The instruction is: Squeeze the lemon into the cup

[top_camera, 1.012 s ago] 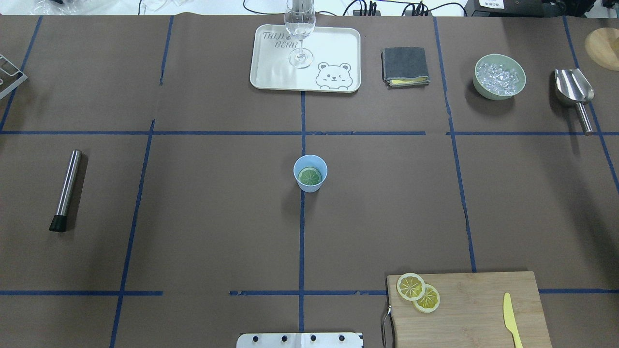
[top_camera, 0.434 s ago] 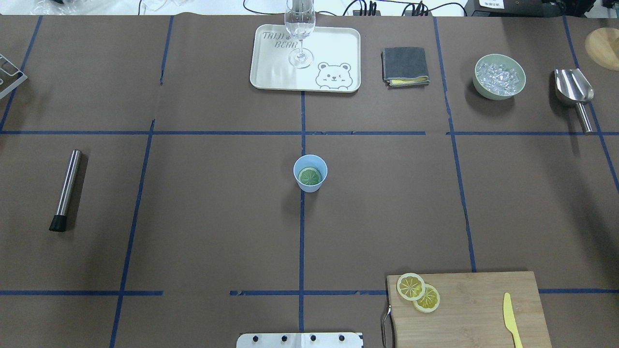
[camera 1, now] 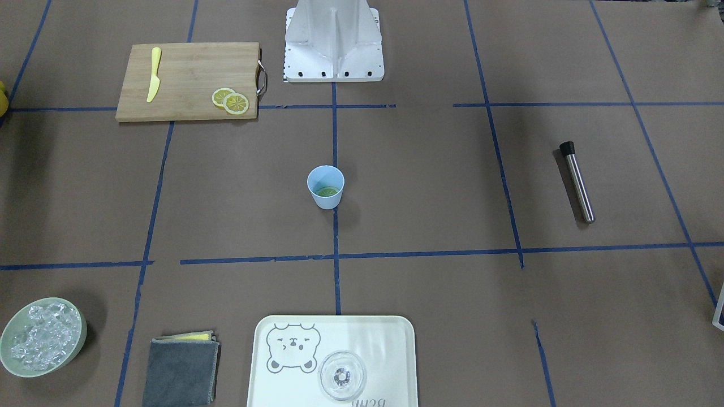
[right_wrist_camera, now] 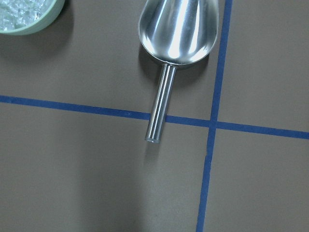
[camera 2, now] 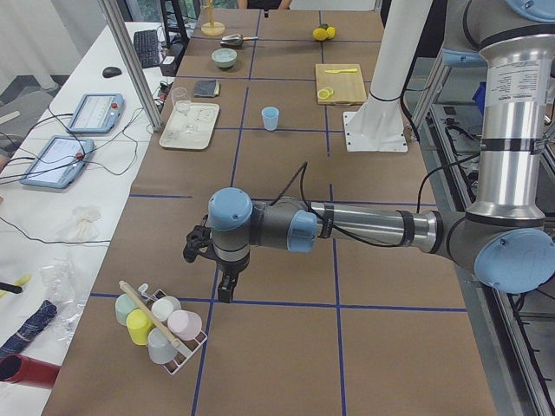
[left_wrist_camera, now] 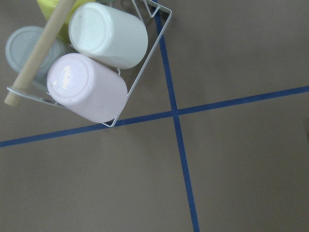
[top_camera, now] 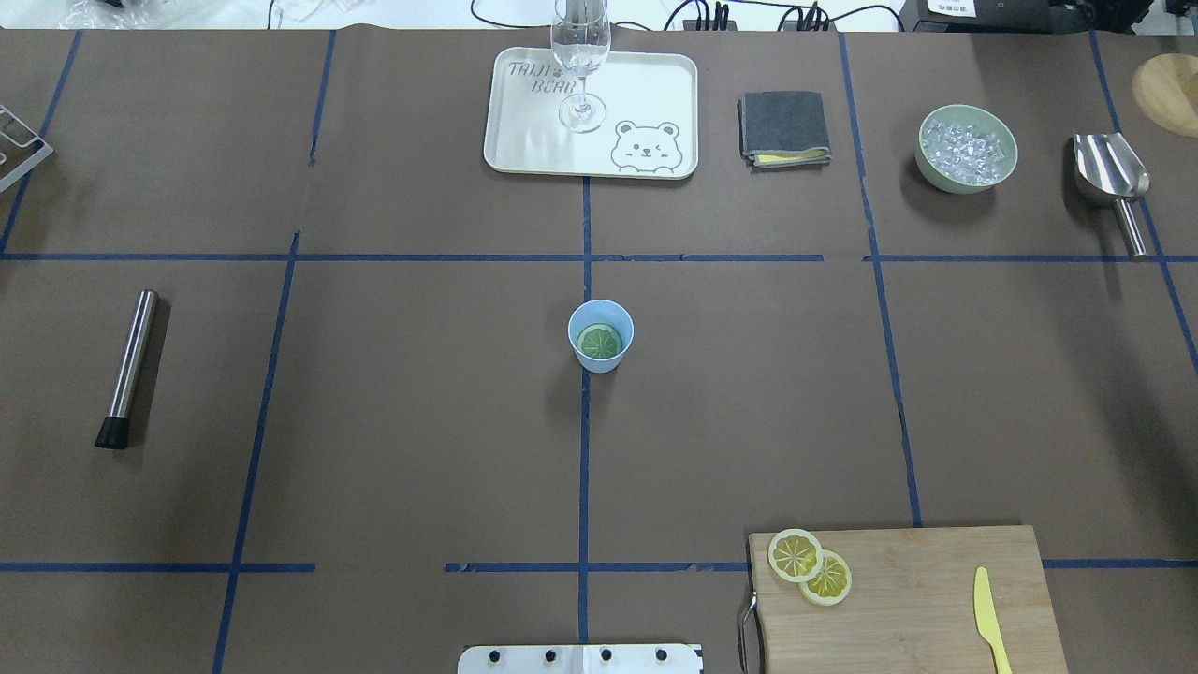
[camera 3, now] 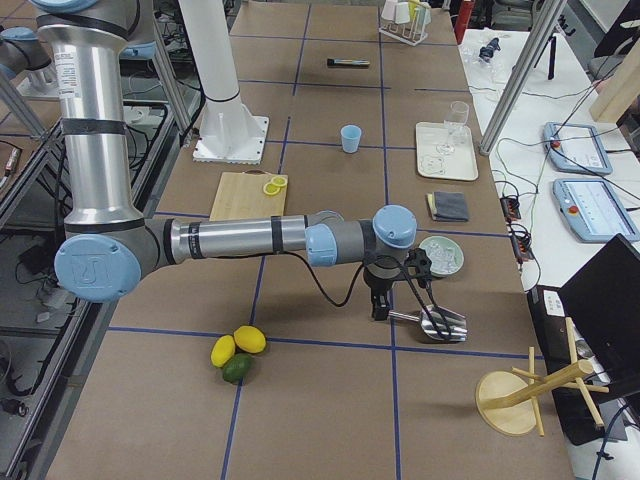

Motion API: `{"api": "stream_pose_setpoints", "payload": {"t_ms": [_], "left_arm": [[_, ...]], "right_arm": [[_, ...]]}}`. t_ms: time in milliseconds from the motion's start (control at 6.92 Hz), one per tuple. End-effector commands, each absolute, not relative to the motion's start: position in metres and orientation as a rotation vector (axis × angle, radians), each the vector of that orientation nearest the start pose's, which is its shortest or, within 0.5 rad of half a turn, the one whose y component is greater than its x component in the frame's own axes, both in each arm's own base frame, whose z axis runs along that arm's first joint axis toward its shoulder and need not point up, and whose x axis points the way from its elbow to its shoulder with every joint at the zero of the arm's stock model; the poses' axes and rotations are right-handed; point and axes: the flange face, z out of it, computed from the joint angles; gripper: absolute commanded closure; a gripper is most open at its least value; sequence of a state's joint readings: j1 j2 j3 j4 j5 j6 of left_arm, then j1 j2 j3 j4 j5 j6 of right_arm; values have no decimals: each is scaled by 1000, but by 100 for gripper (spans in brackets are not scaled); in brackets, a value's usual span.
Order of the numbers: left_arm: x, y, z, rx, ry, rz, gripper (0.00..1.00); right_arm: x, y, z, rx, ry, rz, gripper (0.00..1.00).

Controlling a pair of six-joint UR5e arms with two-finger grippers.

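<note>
Nothing has moved since the earlier overhead frames. The cup (top_camera: 600, 335) stands on the same spot at the middle of the table (top_camera: 393, 402), and everything on the cutting board (top_camera: 936, 608) lies as it did.

The cup is upright with its mouth open. One round slice (top_camera: 599, 342) lies flat in its bottom and looks greenish against the blue wall. Two more slices overlap on the board's far-left corner, the corner closest to the cup: one lemon slice (top_camera: 795, 554) and its neighbour (top_camera: 827, 578). The yellow knife (top_camera: 987, 613) lies along the board's right side.

The right pincer (camera 3: 380, 310) hangs above the handle of the metal scoop (camera 3: 435, 322), beside the ice bowl (camera 3: 441, 254) at the table's far right. The left pincer (camera 2: 224, 293) hangs by the rack of cups (camera 2: 160, 325) at the left end. For both, the jaws are apart. Only the side views show them, and neither wrist view shows a finger.

From the right pincer, the board's slices lie nearer the robot and inward. The right arm is much the closer one, and the left would have to cross the whole table. The slices are round discs with no long axis, so the approach angle probably matters little. They lie flat on wood, and the overlap may offer the only raised edge.

From the board, the cup lies farther out and to the left, across bare brown covering marked with blue tape.
</note>
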State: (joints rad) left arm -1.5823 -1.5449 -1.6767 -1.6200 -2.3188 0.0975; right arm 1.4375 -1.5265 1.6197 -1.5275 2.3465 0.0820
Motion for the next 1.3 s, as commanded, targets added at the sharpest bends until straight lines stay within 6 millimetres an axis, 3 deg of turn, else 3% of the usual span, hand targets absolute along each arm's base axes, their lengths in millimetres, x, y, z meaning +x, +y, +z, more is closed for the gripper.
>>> {"api": "stream_pose_setpoints", "payload": {"t_ms": [0,1157], "left_arm": [[-68,-487,613,166,780,133,0],[-66,-497,590,216,786,157,0]], "right_arm": [[-7,-520,613,37,-785,-102,0],[-7,-523,612,61,-793,-103,0]]}}
